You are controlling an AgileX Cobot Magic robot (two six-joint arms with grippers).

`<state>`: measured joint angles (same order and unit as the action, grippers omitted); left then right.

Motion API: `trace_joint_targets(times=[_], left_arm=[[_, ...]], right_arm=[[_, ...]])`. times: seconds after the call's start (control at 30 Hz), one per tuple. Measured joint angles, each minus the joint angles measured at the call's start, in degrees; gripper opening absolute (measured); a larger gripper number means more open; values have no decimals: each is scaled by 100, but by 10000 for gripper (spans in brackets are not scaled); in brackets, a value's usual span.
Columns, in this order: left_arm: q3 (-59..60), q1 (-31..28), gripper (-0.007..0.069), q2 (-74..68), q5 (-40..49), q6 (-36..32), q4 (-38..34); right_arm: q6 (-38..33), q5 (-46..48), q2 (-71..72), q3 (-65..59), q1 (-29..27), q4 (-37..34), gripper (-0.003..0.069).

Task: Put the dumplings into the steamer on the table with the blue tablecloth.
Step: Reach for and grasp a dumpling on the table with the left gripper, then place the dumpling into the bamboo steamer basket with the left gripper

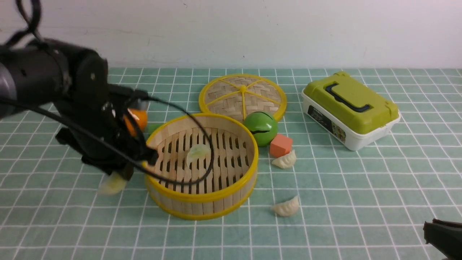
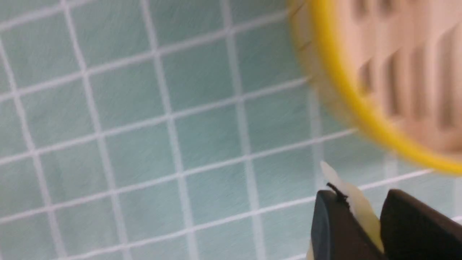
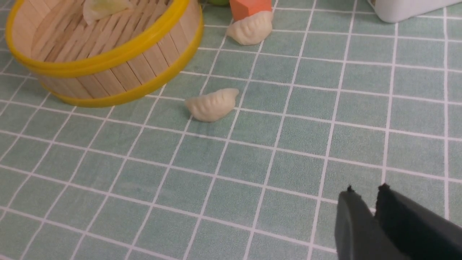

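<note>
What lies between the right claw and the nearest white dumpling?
Only bare cloth, from right claw to white dumpling, in the right wrist view.

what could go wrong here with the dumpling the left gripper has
The left gripper pinches the pale dumpling right at its fingertips, so it may slip out on the way up. The dumpling seems to hang below the rim of the steamer, just outside the wall; a sideways move without lifting could bump the steamer.

Bright, even light with soft, small shadows. The left wrist view is motion-blurred, and the steamer (image 2: pixel 361 90) rim looks smeared. Other views are sharp.
</note>
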<state>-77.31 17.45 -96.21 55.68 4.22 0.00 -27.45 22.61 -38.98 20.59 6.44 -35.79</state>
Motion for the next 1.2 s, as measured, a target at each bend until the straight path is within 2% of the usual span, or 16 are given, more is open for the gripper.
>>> trace_joint_targets(times=[0.1,0.17,0.33,0.6,0.83,1.0,1.2], left_arm=[[-674,37,155,-47,-93,-342,-1106],[-959,139,155,-254,-184,-639,-1568],[-1831,549,155,-1264,-299,-970,-1919],[-3077,1044,155,-2961,294,-936,-1034],[-3369,1110,155,-3168,463,-612,-448],[-3588,1096,157,-3192,487,-528,-352],[-3638,1092,200,-3204,337,-292,-391]], right_arm=[[0,-11,0,0,0,-3,101],[0,-25,0,0,0,-3,101],[0,-57,0,0,0,-3,106],[-8,-57,0,0,0,-3,114],[-13,-57,0,0,0,-3,120],[-13,-51,0,0,0,-3,125],[-13,-51,0,0,0,-3,125]])
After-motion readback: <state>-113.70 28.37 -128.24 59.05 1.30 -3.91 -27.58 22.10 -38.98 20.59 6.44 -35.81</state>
